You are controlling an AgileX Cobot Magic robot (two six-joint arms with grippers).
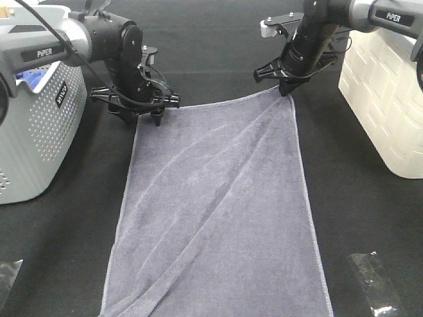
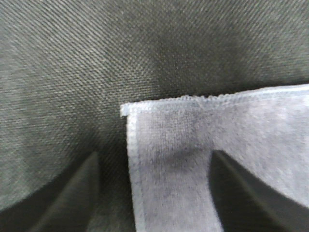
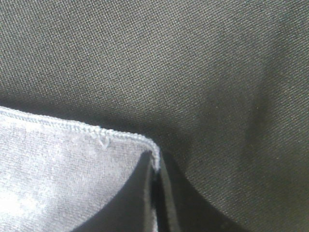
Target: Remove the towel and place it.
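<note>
Finding: the long grey-lavender terry towel point(image 1: 218, 211) lies spread flat on the black fabric-covered desk point(image 1: 370, 218). It runs from the desk's middle to the near edge, with diagonal creases across it. My left gripper point(image 1: 144, 120) stands at the towel's far left corner with jaws wide apart, one finger point(image 2: 72, 193) beside the cloth and the other over it, nothing held. My right gripper point(image 1: 285, 92) is closed, pinching the far right corner at its hem. A grey perforated plastic basket point(image 1: 39, 132) sits at the left edge, a cream moulded basket point(image 1: 383, 99) at the right edge.
</note>
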